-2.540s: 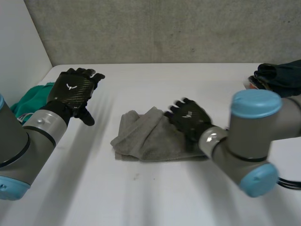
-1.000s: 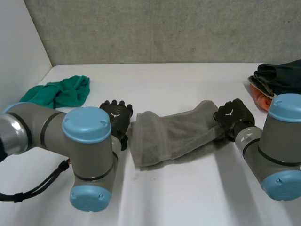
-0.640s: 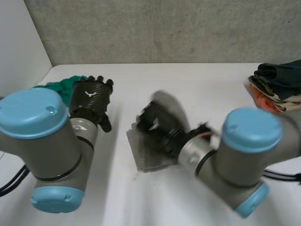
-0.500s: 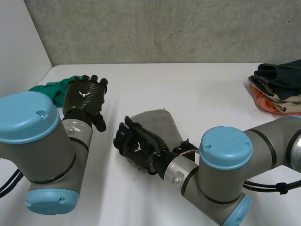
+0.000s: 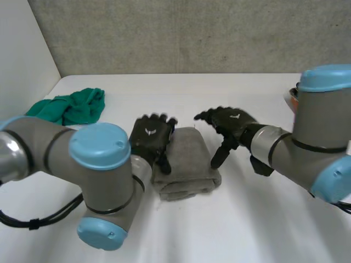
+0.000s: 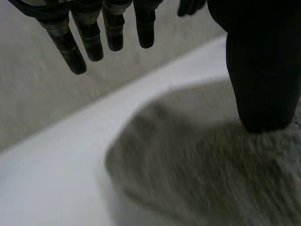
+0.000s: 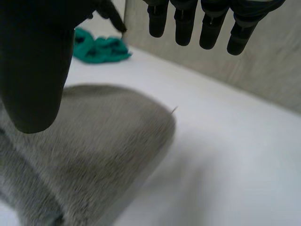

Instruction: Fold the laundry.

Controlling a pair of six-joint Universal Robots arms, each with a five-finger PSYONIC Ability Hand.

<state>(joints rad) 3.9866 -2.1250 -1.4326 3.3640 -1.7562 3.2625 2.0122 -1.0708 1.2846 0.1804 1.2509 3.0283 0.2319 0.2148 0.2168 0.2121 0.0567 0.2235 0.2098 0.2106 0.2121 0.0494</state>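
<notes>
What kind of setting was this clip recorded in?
Probably a robotics lab bench, not a home: a bare white table against a plain grey wall, with a folded grey towel and a crumpled green cloth laid out.

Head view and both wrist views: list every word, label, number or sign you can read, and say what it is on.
No words or numbers can be read anywhere.
Back of the left robot hand: small white emblem, no letters.
Back of the right robot hand: the same emblem, no letters.
The grey towel: no label shows.
</notes>
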